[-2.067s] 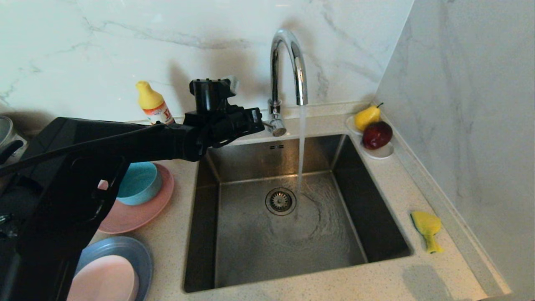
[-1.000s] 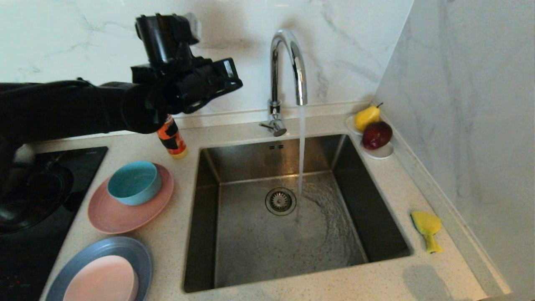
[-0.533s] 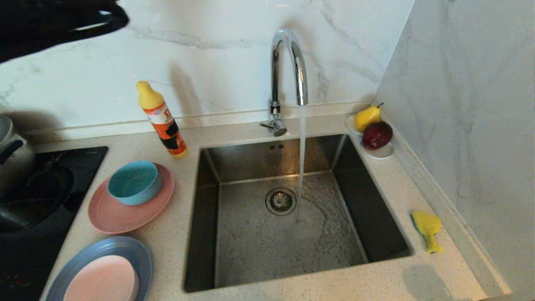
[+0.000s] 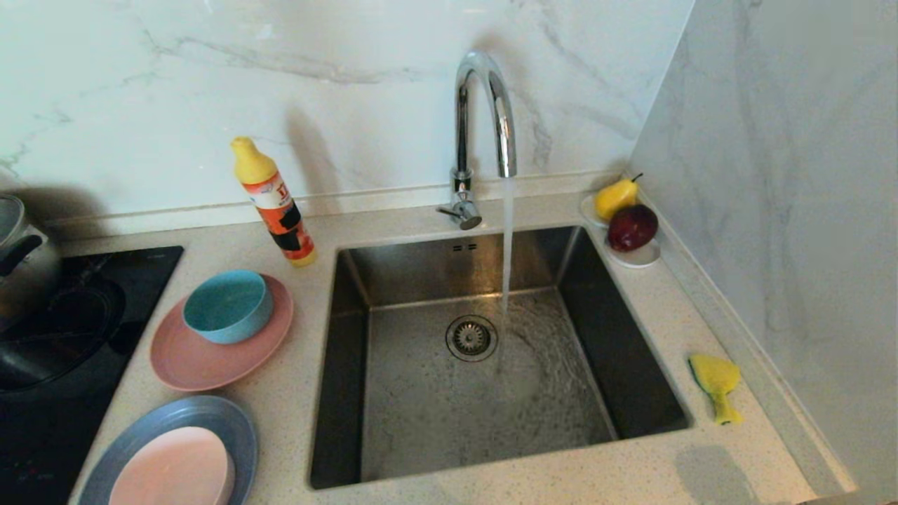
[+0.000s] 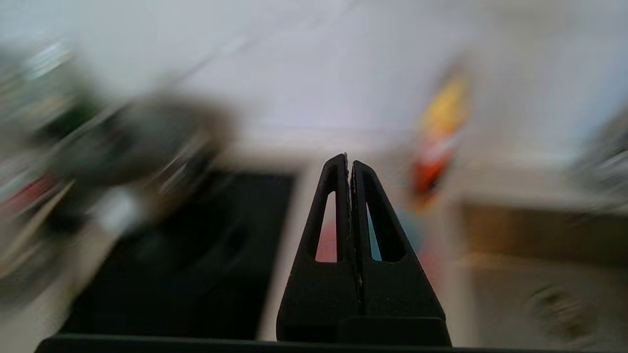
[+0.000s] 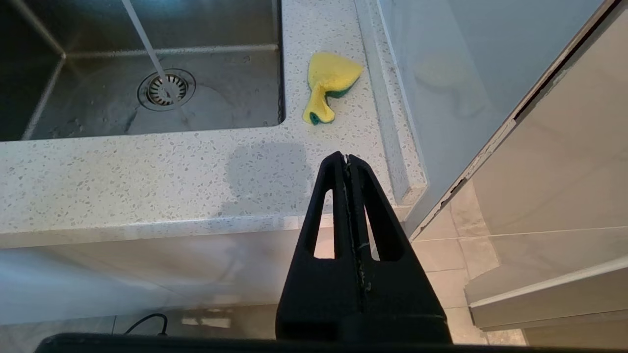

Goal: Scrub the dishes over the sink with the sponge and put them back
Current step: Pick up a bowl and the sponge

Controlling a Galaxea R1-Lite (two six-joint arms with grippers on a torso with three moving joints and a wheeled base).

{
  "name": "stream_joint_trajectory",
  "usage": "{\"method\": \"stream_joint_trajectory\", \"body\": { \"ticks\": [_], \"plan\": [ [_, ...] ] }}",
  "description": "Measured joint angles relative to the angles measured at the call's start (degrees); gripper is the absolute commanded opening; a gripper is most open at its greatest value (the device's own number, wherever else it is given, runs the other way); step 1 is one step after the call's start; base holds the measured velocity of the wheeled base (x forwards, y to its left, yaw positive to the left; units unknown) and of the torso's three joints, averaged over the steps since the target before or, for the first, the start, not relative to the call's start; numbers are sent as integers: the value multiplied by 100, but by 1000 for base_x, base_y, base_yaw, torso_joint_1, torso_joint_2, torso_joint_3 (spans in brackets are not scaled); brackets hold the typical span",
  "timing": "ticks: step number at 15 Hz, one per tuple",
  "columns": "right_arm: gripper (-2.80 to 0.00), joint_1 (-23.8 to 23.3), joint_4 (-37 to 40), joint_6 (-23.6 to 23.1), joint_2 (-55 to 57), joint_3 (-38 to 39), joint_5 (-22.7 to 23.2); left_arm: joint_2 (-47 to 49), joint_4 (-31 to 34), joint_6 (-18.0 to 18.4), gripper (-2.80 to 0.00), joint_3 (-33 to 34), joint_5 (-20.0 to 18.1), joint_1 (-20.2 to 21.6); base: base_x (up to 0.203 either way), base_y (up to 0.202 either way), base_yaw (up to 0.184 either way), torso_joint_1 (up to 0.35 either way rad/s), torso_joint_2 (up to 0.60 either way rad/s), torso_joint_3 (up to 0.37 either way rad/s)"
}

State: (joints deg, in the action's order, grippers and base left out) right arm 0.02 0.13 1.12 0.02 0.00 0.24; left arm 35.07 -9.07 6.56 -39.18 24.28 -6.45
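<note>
I'm looking at a speckled countertop (image 4: 295, 414) with a sink (image 4: 393, 414) set in it. A yellow sponge (image 4: 715, 382) is lying right of the basin. Left are sitting a pink plate (image 4: 203, 361), a grey-blue plate (image 4: 231, 421) and a soap bottle (image 4: 273, 203); a saucer (image 4: 635, 258) of fruit is sitting in the back corner.

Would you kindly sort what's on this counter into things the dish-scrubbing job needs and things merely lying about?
Needed: salmon-pink plate, teal bowl, grey-blue plate, pale pink bowl, sponge, sink, running tap.

Lying about: detergent bottle, saucer with pear and red apple, steel pot, black hob.
</note>
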Motion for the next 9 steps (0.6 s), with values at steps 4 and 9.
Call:
{"method": "stream_joint_trajectory", "body": {
  "ticks": [4,9],
  "plan": [
    [-280,0,1,2,0,0,0,-1977,174,165,-280,2170,-604,529,0,0,0,0,0,0],
    [-280,-2,3,2,0,0,-1,-3293,866,241,-280,3770,-2208,666,0,0,0,0,0,0]
  ]
}}
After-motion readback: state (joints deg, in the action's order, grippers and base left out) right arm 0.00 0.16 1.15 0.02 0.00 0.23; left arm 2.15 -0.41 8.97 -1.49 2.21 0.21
